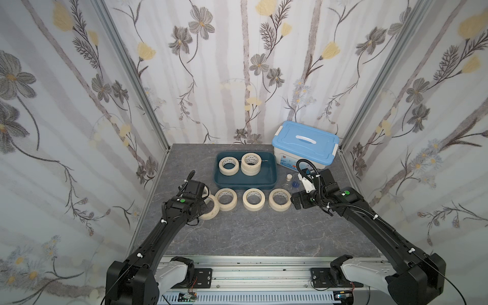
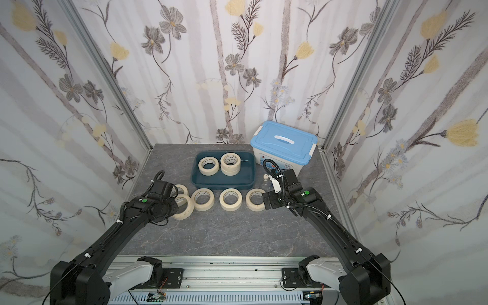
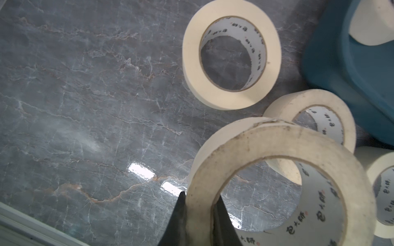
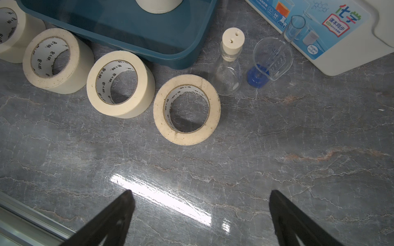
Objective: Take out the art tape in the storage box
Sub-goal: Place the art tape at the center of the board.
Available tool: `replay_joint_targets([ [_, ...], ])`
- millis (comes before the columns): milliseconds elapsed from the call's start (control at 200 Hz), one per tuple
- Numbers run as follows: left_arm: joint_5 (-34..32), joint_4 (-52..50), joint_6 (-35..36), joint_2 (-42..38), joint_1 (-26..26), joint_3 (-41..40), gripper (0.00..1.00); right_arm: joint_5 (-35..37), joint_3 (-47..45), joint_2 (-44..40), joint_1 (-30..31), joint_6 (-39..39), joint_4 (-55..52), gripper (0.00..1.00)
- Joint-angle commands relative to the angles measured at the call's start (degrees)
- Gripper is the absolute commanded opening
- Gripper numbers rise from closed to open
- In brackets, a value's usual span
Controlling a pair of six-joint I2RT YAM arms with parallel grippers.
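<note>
Left gripper [image 3: 200, 204] is clenched on the thin wall of one art tape roll [image 3: 277, 181]. It holds the roll tilted at the left end of a row of rolls on the bench [image 1: 250, 232], on the near side of the dark teal storage box [image 1: 253, 181]. Three rolls sit inside the box. Right gripper [image 4: 201, 191] is spread wide and empty. Likely risks: the narrow pinch slips, the released roll lands on its neighbour roll [image 3: 309, 98], or a reach tips the glass flask [image 4: 229, 70].
</note>
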Motion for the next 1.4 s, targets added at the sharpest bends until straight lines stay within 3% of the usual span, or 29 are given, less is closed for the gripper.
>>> replay_joint_targets([
  [0, -1.6, -1.4, -5.0, -0.2, 1.4, -1.8, 0.09, 0.1, 0.1, -0.4, -0.2, -0.5, 0.3, 1.0],
  [435, -2.0, -0.5, -8.5, -0.6, 5.4, -7.7, 0.05, 0.2, 0.9, 0.7, -0.7, -0.4, 0.4, 1.0],
  [829, -5.6, 4.5, -7.6, 4.6, 6.7, -8.0, 0.06, 0.1, 0.6, 0.8, -0.8, -0.4, 0.4, 1.0],
  [1144, -3.6, 7.1, -5.5, 5.8, 6.8, -9.1, 0.3, 0.0, 0.5, 1.1, -0.9, -0.2, 0.4, 1.0],
  [1249, -4.2, 7.0, -5.1, 6.0, 6.8, -9.2, 0.33, 0.0, 0.4, 1.0, -0.9, -0.2, 0.4, 1.0],
  [1329, -4.9, 6.4, -4.8, 5.7, 6.9, -8.7, 0.45, 0.0, 0.5, 0.8, -0.9, -0.2, 0.4, 1.0],
  [1394, -5.3, 5.9, -4.1, 5.1, 6.9, -8.0, 0.49, 0.0, 0.5, 0.7, -0.9, -0.2, 0.5, 1.0],
])
